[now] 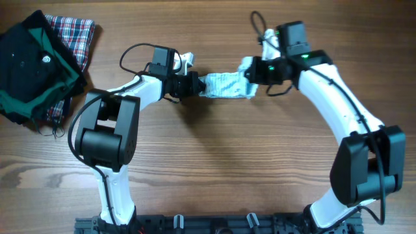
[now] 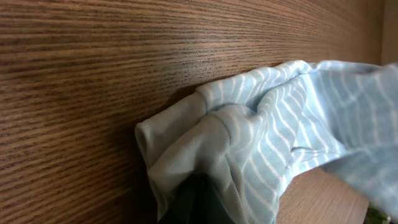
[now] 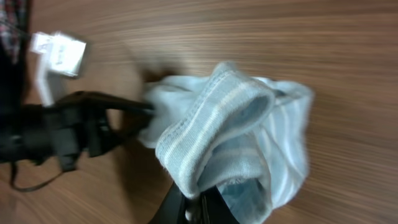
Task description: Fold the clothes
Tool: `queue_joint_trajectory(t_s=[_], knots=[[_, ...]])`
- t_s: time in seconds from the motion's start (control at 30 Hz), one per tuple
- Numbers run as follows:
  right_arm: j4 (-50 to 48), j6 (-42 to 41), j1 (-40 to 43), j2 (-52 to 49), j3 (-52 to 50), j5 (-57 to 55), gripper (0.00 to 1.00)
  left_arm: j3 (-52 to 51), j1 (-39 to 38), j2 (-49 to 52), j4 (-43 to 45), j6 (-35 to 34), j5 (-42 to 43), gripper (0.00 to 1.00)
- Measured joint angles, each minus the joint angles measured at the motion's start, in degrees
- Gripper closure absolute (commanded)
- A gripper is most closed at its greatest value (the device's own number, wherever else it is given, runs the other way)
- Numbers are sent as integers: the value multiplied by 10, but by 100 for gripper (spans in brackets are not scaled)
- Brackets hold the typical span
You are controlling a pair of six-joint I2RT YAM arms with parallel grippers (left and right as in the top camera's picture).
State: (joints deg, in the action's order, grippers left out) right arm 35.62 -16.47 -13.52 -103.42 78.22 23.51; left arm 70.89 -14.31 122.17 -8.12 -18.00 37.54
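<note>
The clothes point(image 1: 224, 85) are a small pale-blue garment with fine white stripes, lying on the wooden table point(image 1: 208, 169) with its right end lifted by my right gripper. My left gripper point(image 1: 197, 84) is shut on its left end; in the left wrist view the cloth point(image 2: 261, 137) bunches over the dark fingertips point(image 2: 199, 202). My right gripper point(image 1: 252, 73) is shut on the right end. There the ribbed hem point(image 3: 211, 118) folds over the fingers point(image 3: 193, 208), and the left gripper point(image 3: 134, 115) shows at the garment's far end.
A black-and-green garment point(image 1: 29, 65) lies on a red plaid cloth point(image 1: 75, 32) at the table's far left corner. The left arm's base link point(image 1: 104, 130) and the right arm's base link point(image 1: 364, 162) stand near the front edge.
</note>
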Motion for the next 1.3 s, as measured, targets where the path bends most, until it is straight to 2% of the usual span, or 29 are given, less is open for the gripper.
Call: queue_joint_trajectory(t_s=[0.5,1.03,1.1,1.13,1.2,1.3], knots=[[-76,-52,-88,-33,0,0,96,0,0,0,0,0,0,96],[-110,-60,-93,-59,0,0,94,0,0,0,0,0,0,96],[-113,-60,-93,-59,0,0,69,0,0,0,0,0,0,96],[-117,-61,-93,-59,0,0,41,0,0,0,0,0,0,96],[-127,-62,-93,-59,0,0,19,0,0,0,0,0,0,96],[-139,-62,-93,-59,0,0,16,0,0,0,0,0,0,96]])
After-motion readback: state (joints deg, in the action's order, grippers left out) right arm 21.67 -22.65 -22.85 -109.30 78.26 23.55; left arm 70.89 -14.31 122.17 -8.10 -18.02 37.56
